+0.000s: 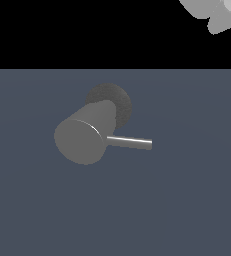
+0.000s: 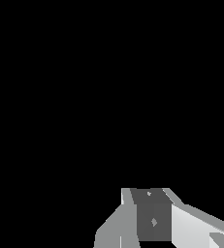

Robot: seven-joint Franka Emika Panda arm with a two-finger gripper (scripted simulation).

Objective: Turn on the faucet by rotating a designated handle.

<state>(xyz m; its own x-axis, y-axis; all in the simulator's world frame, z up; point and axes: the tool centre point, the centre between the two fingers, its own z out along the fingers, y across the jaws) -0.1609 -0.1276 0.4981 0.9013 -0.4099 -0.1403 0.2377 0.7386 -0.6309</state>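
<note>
On my screen the faucet has a matt grey body, smooth, with a thin bright line at the edge of its flat round end. Its base looks dark and rough, like grainy stone. The handle looks like polished metal with a shiny streak. The desk is plain blue-grey, matt. The gripper looks smooth and matt grey-white.
</note>
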